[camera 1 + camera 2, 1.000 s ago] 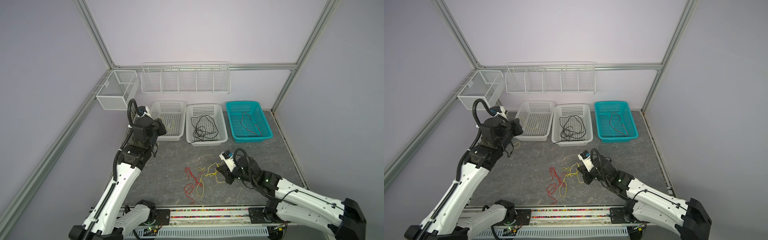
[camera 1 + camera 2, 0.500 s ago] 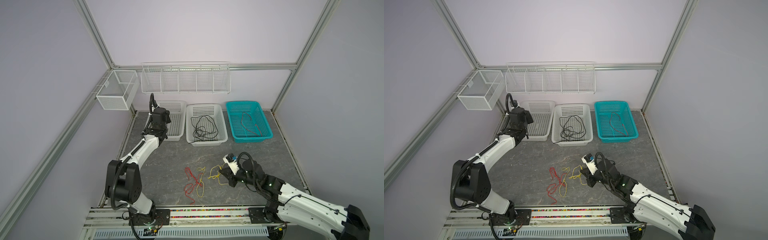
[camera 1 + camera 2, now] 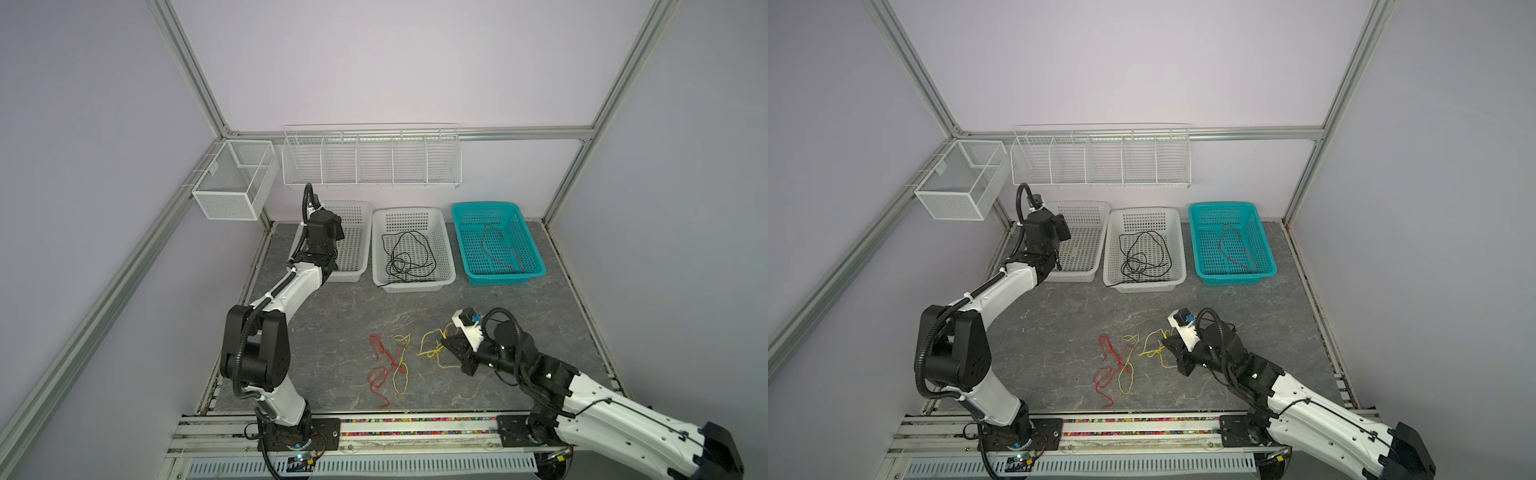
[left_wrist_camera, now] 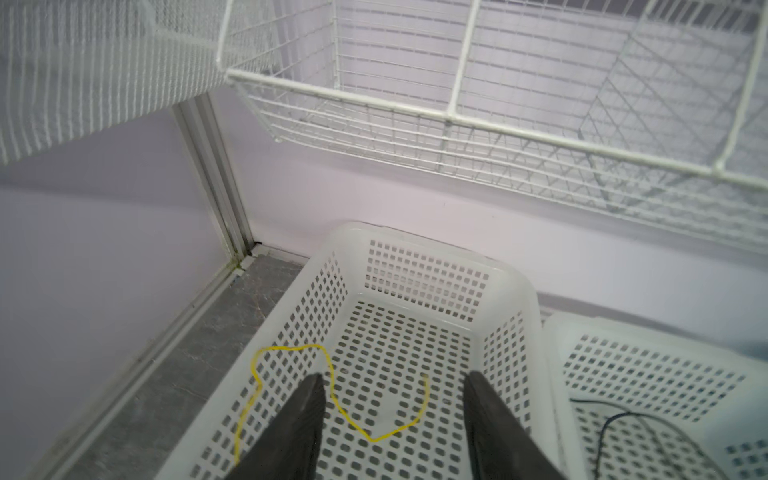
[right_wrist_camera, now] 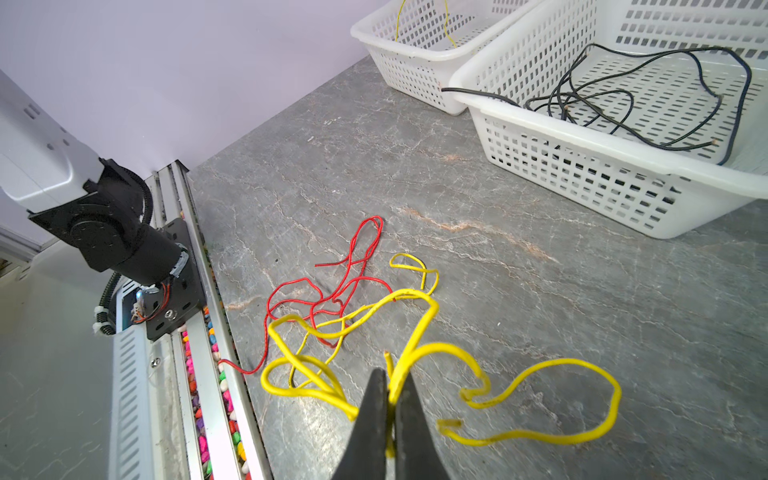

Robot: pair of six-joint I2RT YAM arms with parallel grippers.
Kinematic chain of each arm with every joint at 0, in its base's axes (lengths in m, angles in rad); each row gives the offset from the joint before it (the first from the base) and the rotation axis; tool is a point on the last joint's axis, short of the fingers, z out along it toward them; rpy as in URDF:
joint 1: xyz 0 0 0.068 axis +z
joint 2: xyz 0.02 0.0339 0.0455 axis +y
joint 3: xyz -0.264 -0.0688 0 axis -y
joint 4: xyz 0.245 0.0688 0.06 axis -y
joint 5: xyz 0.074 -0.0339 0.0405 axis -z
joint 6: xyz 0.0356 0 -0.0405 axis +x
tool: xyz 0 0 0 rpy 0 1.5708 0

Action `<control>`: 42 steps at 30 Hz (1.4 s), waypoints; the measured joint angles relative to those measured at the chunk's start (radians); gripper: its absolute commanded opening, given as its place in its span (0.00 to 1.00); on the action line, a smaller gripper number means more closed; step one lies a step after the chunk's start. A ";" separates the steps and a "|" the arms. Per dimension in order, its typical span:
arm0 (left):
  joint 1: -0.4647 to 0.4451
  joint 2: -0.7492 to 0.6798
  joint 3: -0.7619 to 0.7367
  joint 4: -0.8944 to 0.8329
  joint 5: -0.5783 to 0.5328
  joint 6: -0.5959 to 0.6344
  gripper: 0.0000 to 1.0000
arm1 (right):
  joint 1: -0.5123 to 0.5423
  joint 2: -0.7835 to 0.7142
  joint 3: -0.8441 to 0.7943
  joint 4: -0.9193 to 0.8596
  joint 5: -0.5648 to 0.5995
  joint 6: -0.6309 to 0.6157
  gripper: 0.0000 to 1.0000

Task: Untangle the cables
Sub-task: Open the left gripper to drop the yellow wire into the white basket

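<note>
Between R pincer point(image 5: 390, 399) tips: yellow cable point(image 5: 434, 309) clamped; L pincer point(image 4: 392, 376) agape.

The whole surface point(image 3: 340, 307) is overlooked from high in both top views; the left hand point(image 4: 393, 376) and right hand point(image 5: 392, 374) are framed closely from behind, the leftmost white basket point(image 4: 424, 278) being shared

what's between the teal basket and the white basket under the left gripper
A white basket holding black cables, plain in both top views.

White-shelled robot arms point(image 3: 293, 286), black joints, black corrugated hoses point(image 3: 503, 310) tied with white zip ties; left hand point(image 4: 390, 380) and right hand point(image 5: 390, 384) have dark tapered fingers point(image 4: 299, 428).
</note>
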 measured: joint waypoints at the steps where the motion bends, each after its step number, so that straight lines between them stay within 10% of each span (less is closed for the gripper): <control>1: 0.000 -0.019 0.000 -0.027 0.007 -0.015 0.69 | 0.000 -0.005 0.000 0.000 0.000 0.000 0.07; 9: -0.033 -0.360 -0.129 -0.202 0.142 -0.275 0.75 | -0.001 -0.054 -0.009 0.002 0.015 0.004 0.07; 20: -0.404 -0.607 -0.499 -0.341 0.312 -0.642 0.77 | -0.003 -0.123 -0.053 0.019 0.056 0.009 0.07; 30: -0.673 -0.598 -0.752 -0.069 0.448 -1.055 0.79 | -0.003 -0.215 -0.140 0.101 0.106 0.011 0.07; 42: -0.789 -0.332 -0.795 0.383 0.525 -1.328 0.71 | -0.003 -0.241 -0.168 0.168 0.112 0.010 0.07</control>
